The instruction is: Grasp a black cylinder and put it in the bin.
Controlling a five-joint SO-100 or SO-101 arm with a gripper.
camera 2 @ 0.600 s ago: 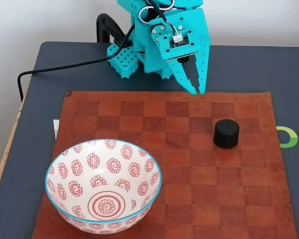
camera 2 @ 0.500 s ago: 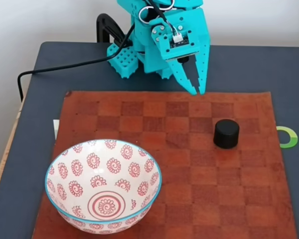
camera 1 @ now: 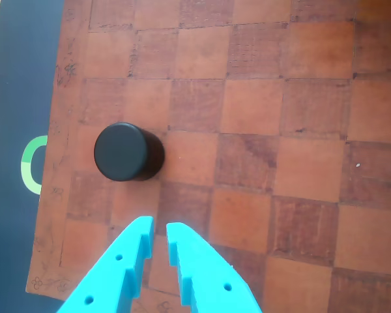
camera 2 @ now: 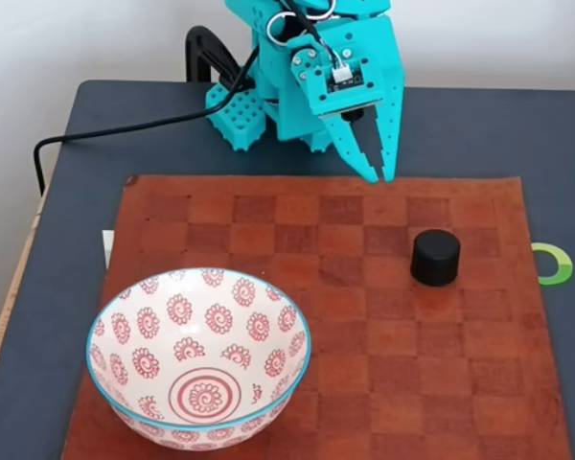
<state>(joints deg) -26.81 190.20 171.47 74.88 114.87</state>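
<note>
Landmark: one brown checkerboard mat (camera 2: 364, 335), lying on a dark table (camera 2: 479, 134).
Black cylinder: one (camera 2: 435, 257), upright on the checkerboard mat, toward the mat's right edge in the fixed view; in the other view (camera 1: 122, 152) it sits near the mat's left edge, flat top facing the camera.
Bin: one bowl (camera 2: 105, 369), white with red spirals and a blue rim, on the mat's near left corner in the fixed view, well apart from the black cylinder.
Gripper: one teal gripper (camera 2: 379, 175), fingertips just over the mat's far edge, nothing between them; the two fingers are nearly together with only a narrow slit, seen clearly in the other view (camera 1: 159, 226).
Gripper to cylinder: apart, not touching; the cylinder lies nearer the camera and a little right of the tips in the fixed view.
Other marks: one green ring (camera 2: 554, 264) on the table just off the mat's right edge.
Cable: one black cable (camera 2: 125, 126) beyond the mat's far left corner.
</note>
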